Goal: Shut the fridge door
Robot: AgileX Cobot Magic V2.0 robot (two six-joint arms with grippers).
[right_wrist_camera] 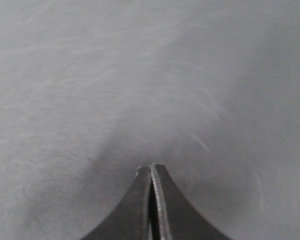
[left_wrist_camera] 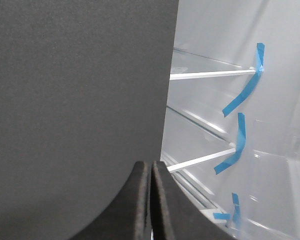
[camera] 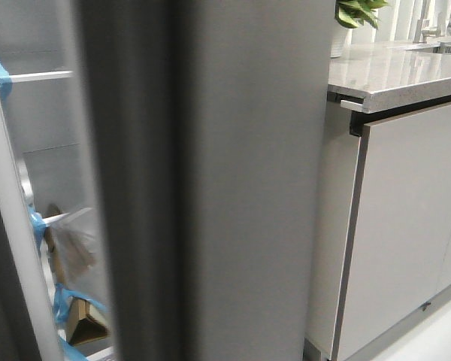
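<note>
The fridge door (camera: 146, 195) shows its matte dark grey outer face, close and blurred, across the middle of the front view. It stands ajar, and a gap on its left shows the white inside. In the left wrist view the door face (left_wrist_camera: 75, 100) fills one side. My left gripper (left_wrist_camera: 151, 164) is shut and empty, with its tips against that face near the door's free edge. My right gripper (right_wrist_camera: 151, 167) is shut and empty, with its tips against a grey face (right_wrist_camera: 140, 75). Neither gripper shows in the front view. The door's inner lining is hidden.
Inside the fridge are white-edged shelves (left_wrist_camera: 212, 75) held with blue tape strips (left_wrist_camera: 242, 95) and a brown box (camera: 86, 320) low down. To the right stand pale grey cabinet fronts (camera: 406, 226) under a speckled countertop (camera: 391, 71) with a plant (camera: 357, 11).
</note>
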